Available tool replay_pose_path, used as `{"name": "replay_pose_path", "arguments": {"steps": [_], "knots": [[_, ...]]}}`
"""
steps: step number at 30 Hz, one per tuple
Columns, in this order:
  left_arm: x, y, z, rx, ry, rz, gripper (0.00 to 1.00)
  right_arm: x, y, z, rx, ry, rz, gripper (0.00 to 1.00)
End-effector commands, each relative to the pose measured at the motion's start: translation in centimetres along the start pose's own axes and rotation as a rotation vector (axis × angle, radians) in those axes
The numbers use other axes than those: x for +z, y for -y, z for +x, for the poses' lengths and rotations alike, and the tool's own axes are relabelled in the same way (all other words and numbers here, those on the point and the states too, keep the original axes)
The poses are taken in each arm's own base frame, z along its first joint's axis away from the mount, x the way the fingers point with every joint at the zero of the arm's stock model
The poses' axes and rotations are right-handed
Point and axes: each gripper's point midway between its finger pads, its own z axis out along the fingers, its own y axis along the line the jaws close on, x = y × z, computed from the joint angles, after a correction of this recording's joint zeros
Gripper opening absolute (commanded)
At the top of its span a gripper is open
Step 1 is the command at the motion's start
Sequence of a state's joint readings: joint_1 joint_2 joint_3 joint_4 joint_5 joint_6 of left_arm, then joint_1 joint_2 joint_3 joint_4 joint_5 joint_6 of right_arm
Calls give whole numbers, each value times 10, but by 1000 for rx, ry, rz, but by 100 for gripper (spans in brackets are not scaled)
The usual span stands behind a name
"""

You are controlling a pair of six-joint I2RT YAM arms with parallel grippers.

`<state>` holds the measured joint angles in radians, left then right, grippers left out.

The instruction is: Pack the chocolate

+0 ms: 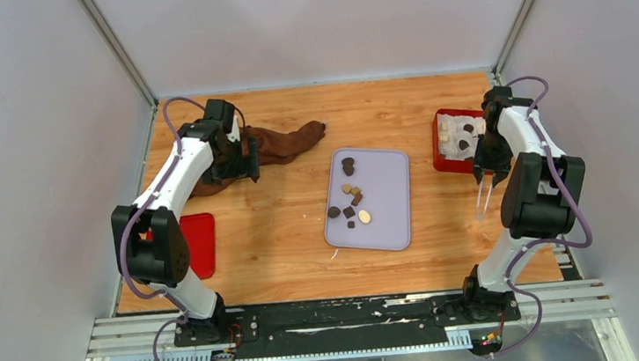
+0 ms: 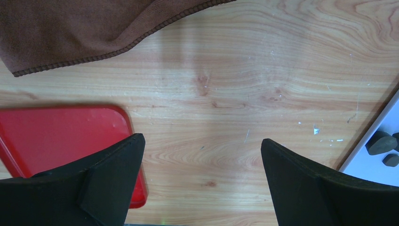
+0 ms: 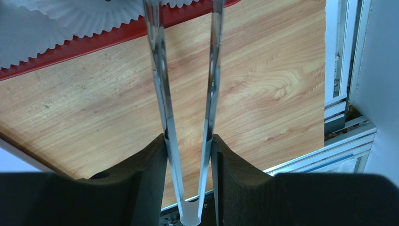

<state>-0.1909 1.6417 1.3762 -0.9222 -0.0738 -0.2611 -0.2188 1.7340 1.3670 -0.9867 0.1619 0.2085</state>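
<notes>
Several small chocolate pieces point(image 1: 351, 204), dark brown, tan and cream, lie on the lavender tray point(image 1: 389, 200) at the table's middle. A few more sit in white paper cups point(image 1: 463, 143) inside the red box point(image 1: 446, 137) at the right. My right gripper point(image 1: 486, 170) point(image 3: 188, 137) is beside that box, shut on shiny metal tongs point(image 1: 482, 200) point(image 3: 162, 84), whose arms are spread and hold nothing that I can see. My left gripper point(image 1: 244, 166) point(image 2: 201, 141) is open and empty above bare wood, left of the tray. Two dark pieces point(image 2: 380, 142) show at the tray's corner point(image 2: 376, 172).
A brown cloth point(image 1: 277, 145) point(image 2: 70, 28) lies crumpled at the back left, under the left arm. A flat red lid point(image 1: 201, 240) point(image 2: 61, 141) lies near the left edge. The red box rim point(image 3: 94, 42) and a fluted paper cup point(image 3: 70, 19) show in the right wrist view.
</notes>
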Motion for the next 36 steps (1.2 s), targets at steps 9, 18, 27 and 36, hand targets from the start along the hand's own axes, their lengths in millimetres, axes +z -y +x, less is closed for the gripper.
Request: {"name": "replay_pose_path", "arguments": {"steps": [9,18,27,36], "knots": [[-5,-1,-7,5,22,0,100,-5,11,-5,17,5,25,40],[-7,0,-11,1,31,4,100,-52,8,-4,36,106,-51,4],[-12,1,-15,-8,49,7,100,-94,-36,26,-65,197,-253,0],[-18,1,-3,-39,48,20,100,-66,-72,128,-14,117,-329,1]]}}
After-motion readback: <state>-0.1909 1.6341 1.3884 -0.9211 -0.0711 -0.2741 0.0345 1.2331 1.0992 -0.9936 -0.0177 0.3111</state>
